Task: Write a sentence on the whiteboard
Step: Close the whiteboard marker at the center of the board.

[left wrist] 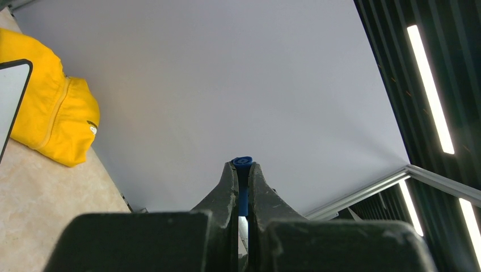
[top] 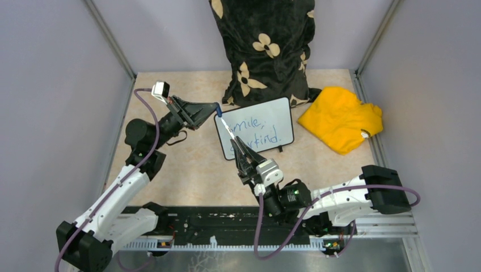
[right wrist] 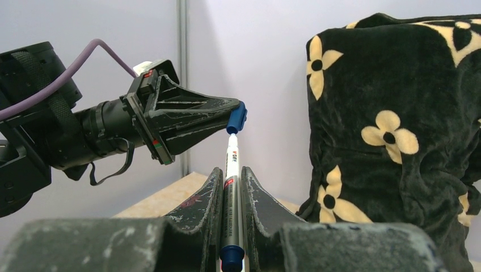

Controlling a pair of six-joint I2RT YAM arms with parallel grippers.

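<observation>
The whiteboard [top: 281,114] lies on the table's middle, tilted, with the sentence [top: 250,122] in blue marker across two lines. My right gripper [top: 235,141] [right wrist: 231,173] is shut on a white marker [top: 227,128] [right wrist: 231,192] that points up and left over the board's left edge. My left gripper [top: 214,108] [left wrist: 243,167] is shut on the marker's blue cap [top: 218,106] [left wrist: 243,162] [right wrist: 236,118]. The cap sits right at the marker's tip. Whether the cap is pressed fully on, I cannot tell. A corner of the whiteboard [left wrist: 10,96] shows in the left wrist view.
A black pillow with cream flowers [top: 264,51] [right wrist: 397,130] stands behind the board and touches its far edge. A crumpled yellow cloth [top: 340,118] [left wrist: 51,119] lies to the right of the board. Grey walls close in the table on three sides.
</observation>
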